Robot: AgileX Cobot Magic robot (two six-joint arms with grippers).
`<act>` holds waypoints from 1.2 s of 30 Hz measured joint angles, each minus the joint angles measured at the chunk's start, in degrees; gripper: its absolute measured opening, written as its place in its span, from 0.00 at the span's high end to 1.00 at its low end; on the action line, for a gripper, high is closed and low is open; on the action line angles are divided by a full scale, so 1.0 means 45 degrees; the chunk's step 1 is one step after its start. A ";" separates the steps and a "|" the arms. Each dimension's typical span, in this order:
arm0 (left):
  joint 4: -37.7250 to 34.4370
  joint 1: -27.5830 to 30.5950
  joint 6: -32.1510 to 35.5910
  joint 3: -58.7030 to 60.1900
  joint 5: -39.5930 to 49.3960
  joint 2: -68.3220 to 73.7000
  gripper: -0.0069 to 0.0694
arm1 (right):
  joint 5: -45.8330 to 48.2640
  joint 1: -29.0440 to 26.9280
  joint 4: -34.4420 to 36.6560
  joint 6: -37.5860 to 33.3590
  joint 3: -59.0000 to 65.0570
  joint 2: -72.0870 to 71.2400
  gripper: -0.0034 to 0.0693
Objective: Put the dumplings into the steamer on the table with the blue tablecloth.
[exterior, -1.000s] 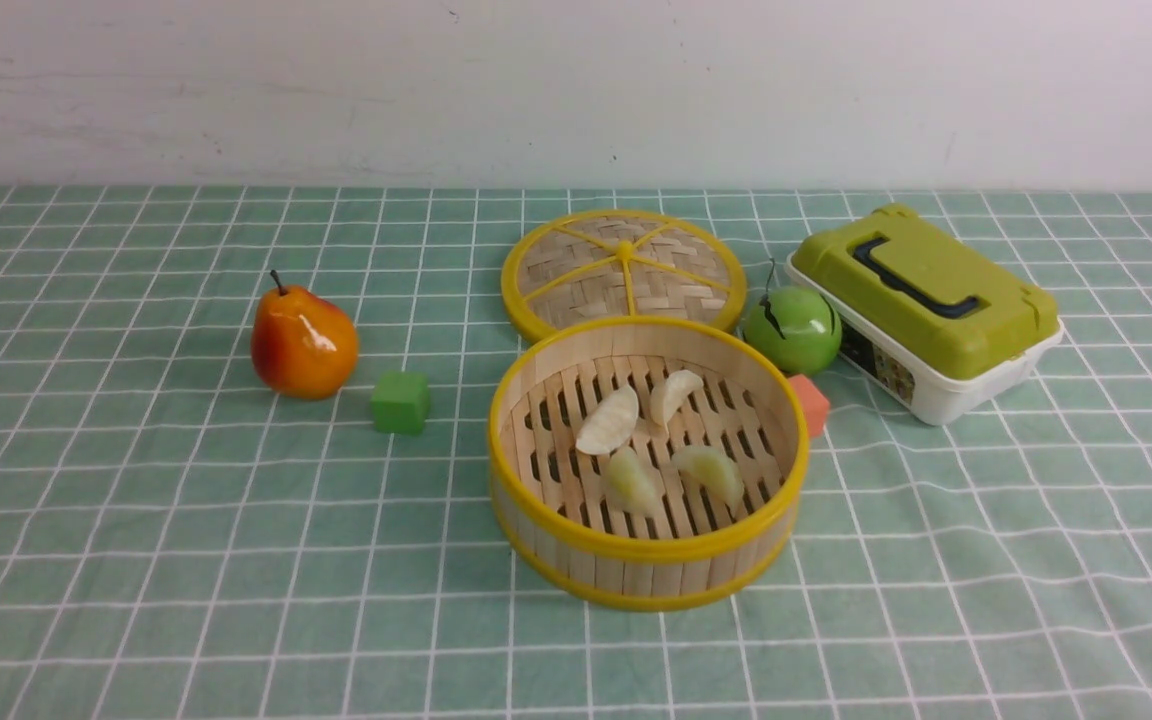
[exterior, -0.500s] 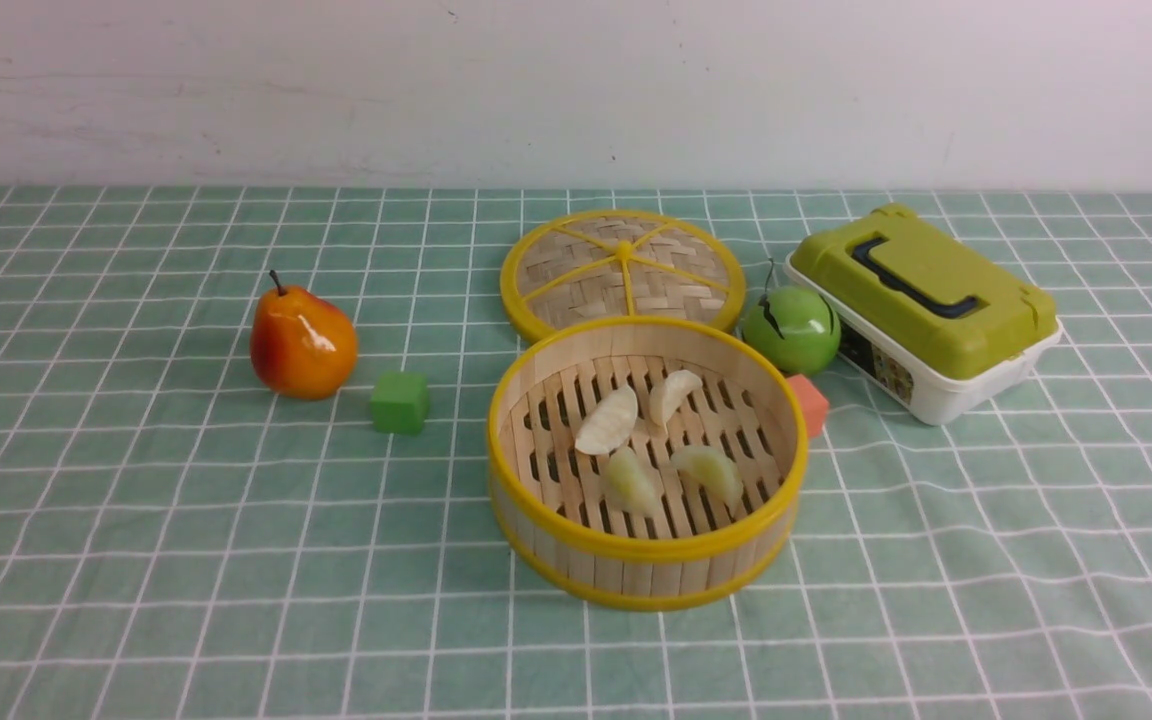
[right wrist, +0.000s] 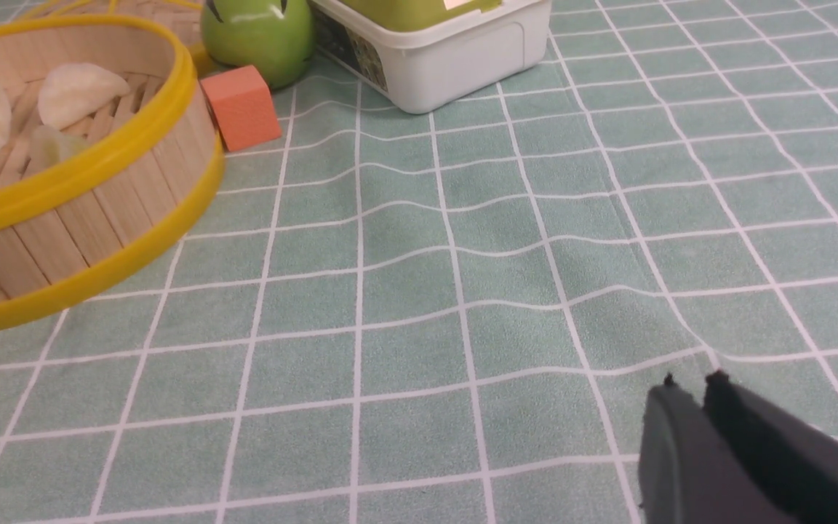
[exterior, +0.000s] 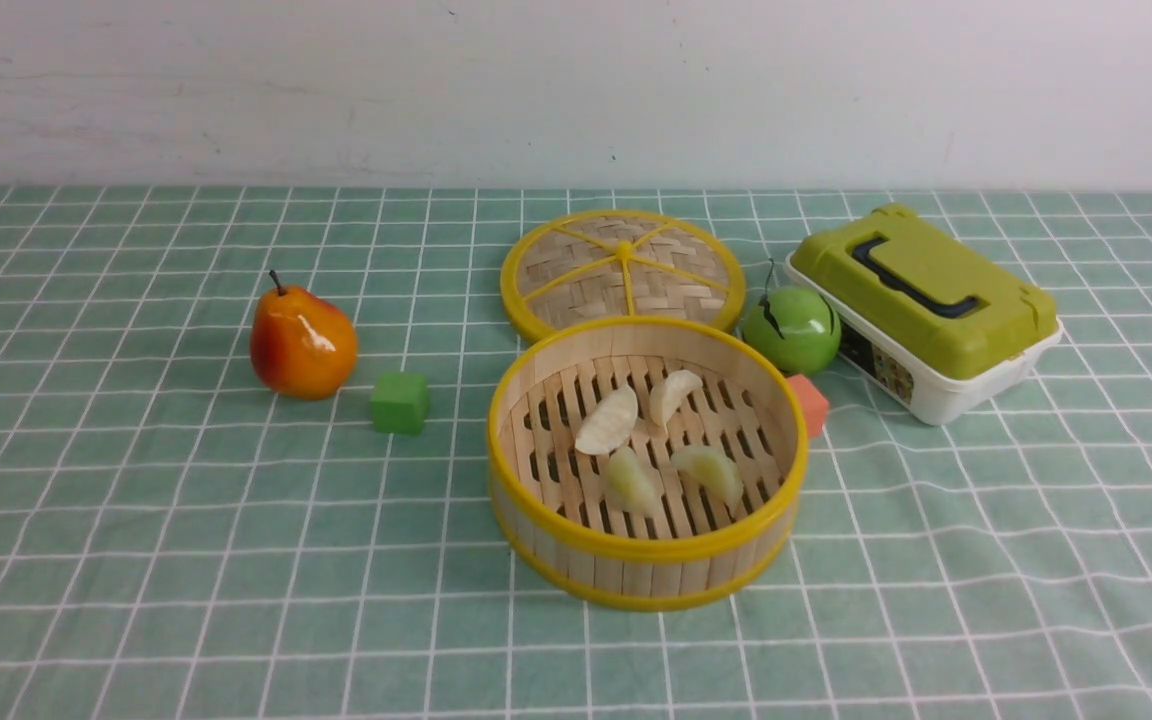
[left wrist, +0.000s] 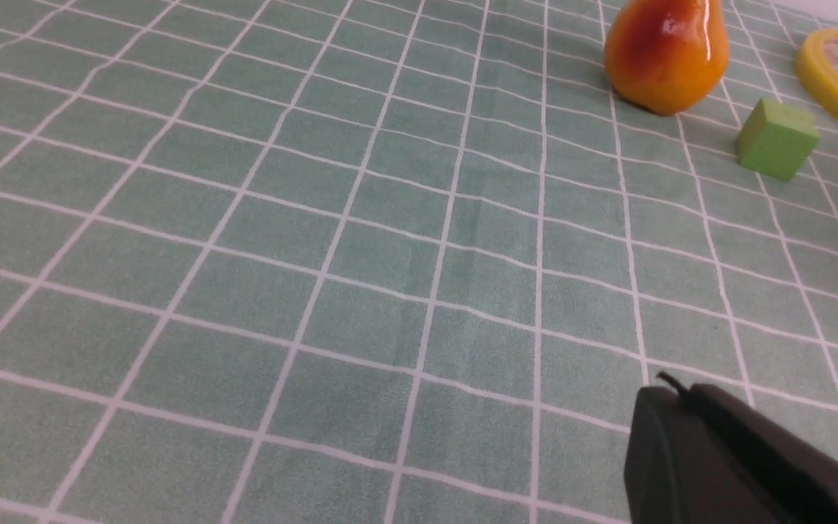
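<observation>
Pale teal tablecloth (exterior: 136, 560) gridded in thin white lines. Bamboo-tan steamer (exterior: 648, 560) rimmed in yellow, holding two whitish-cream and two yellow-green dumplings (exterior: 658, 440). Woven tan lid (exterior: 623, 270) with yellow spokes. Orange-red pear (exterior: 302, 343), green cube (exterior: 400, 403), glossy green apple (exterior: 792, 329), salmon-orange cube (exterior: 811, 403). White box (exterior: 926, 315) under an olive-green top with dark handle.

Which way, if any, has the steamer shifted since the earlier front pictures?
No. The steamer sits the same, its far rim just before the woven lid, orange cube beside it.
</observation>
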 joint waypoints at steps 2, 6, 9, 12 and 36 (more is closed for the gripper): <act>-0.0213 0.0000 0.0000 0.0000 0.0000 0.0000 0.92 | 0.0000 0.0000 0.0000 0.0000 0.0000 0.0000 0.88; -0.0272 0.0000 0.0000 0.0000 0.0000 0.0000 0.91 | 0.0000 0.0000 0.0000 0.0000 0.0000 0.0000 0.87; -0.0283 0.0000 0.0000 0.0000 0.0000 0.0000 0.91 | 0.0000 0.0000 0.0000 0.0011 0.0000 0.0000 0.87; -0.0283 0.0000 0.0000 0.0000 0.0000 0.0000 0.91 | 0.0000 0.0000 0.0000 0.0011 0.0000 0.0000 0.87; -0.0316 0.0000 -0.0011 0.0000 0.0000 0.0000 0.88 | 0.0000 0.0000 0.0000 0.0011 0.0000 0.0000 0.82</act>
